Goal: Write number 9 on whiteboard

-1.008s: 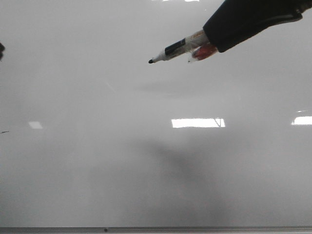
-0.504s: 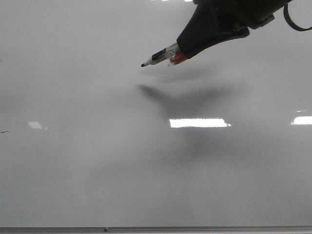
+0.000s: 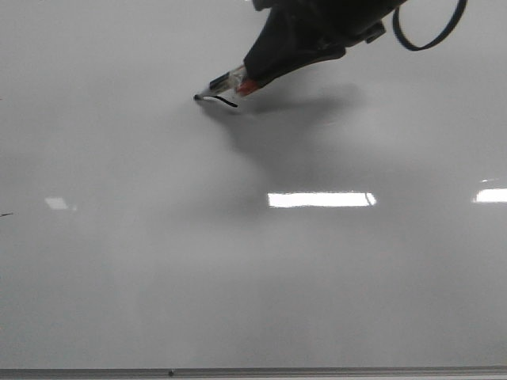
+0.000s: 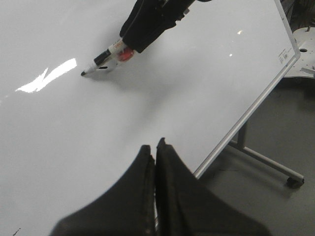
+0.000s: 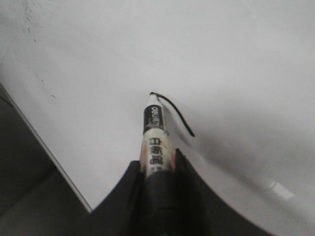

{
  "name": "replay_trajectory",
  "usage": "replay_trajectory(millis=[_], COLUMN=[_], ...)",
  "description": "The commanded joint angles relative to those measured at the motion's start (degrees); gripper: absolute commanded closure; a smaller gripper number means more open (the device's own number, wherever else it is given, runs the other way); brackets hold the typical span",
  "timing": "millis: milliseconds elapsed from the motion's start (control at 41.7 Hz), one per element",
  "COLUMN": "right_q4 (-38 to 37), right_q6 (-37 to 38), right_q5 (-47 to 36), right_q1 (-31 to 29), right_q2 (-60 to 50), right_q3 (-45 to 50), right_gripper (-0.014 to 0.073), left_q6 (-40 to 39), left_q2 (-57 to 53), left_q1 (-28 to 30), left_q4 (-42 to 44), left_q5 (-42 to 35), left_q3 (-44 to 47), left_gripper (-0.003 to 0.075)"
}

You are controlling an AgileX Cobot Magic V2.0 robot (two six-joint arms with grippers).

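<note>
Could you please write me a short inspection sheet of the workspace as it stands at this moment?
Surface: whiteboard, glossy, pale, with bright light reflections and a thin metal edge strip.
Job's things: number 9 only begun, one short curved black stroke; marker has its tip on the board at the stroke's end.
Clutter: small dark stray dash near the board's left edge; faint specks in the right wrist view.
Grippers: right gripper shut on the marker; left gripper hangs above the board with fingers together, holding nothing.
Cables: black cable loop beside the right arm.
Surroundings: board stand leg with a castor on grey floor.
</note>
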Motion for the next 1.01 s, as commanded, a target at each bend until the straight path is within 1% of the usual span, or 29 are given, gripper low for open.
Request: replay_trajectory(millis=[0,72,192,384,552,816,984], right_q4=[1.56,1.33,-0.21,-1.66,-1.71,-1.95,-5.42], right_q6=[-0.36,-0.30,0.80,2.27,2.27,2.27,3.41], right_q5=[-0.78,0.41,-0.87,-1.41,-1.89,-0.85,1.62], right_q1=[0.54,0.55,0.36,-2.75,-5.06,-5.17,-4.52], right_q2=[0.13,1.06,0.51,-2.79,-5.94,-6.94,-5.96], right_q3=[-2.17,-1.67,0.53,3.28,3.19,3.38,3.56], right_gripper=[0.0653,0.0653,0.0653,0.0653,0.0653,0.0653,0.0653], left_q6=[-0.48,-0.48,-0.48,-0.48,-0.48,-0.48,-0.48], left_q2=[0.06,0.06,0.06,0.06,0.06,0.06,0.06], left_q1=[0.03,0.03,0.03,0.03,0.03,0.03,0.03], left_q4=[-2.13,-2.13,-2.13,-2.13,-2.13,-2.13,-2.13], left_q5=[-3.81,-3.81,-3.81,-3.81,-3.81,-3.81,-3.81], left_q3=[-1.56,-1.56,-1.56,-1.56,-1.56,-1.56,-1.56], left_gripper=[0.0739,0.0739,0.0739,0.0739,0.0739,0.0739,0.0739])
